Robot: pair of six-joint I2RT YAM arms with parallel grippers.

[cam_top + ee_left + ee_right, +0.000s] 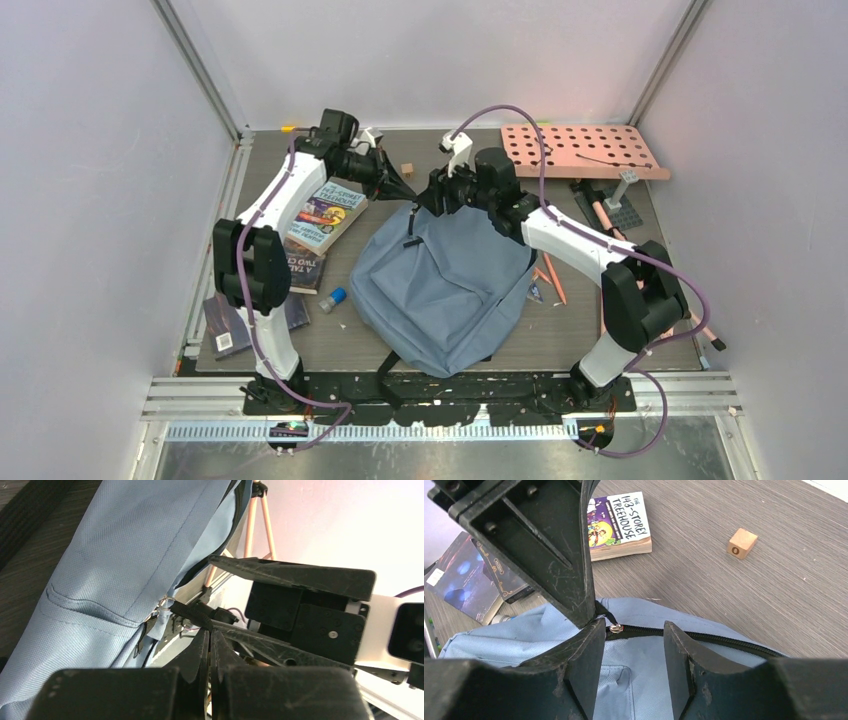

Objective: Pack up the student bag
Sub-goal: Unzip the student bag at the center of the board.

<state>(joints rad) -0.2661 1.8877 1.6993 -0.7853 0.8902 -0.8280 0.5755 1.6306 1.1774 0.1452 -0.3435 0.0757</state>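
both at far edge of student bag (445,290): left end effector (210,633) clenched on zipper pull (192,613), right end effector (634,630) released. soft, floppy fabric; tow by the pull.

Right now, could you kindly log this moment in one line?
left gripper: shut on zipper pull | right gripper: open astride zipper | student bag: books outside

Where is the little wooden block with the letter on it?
In the top view, the wooden block sits on the table, far side, just beyond the student bag, near the left tool.
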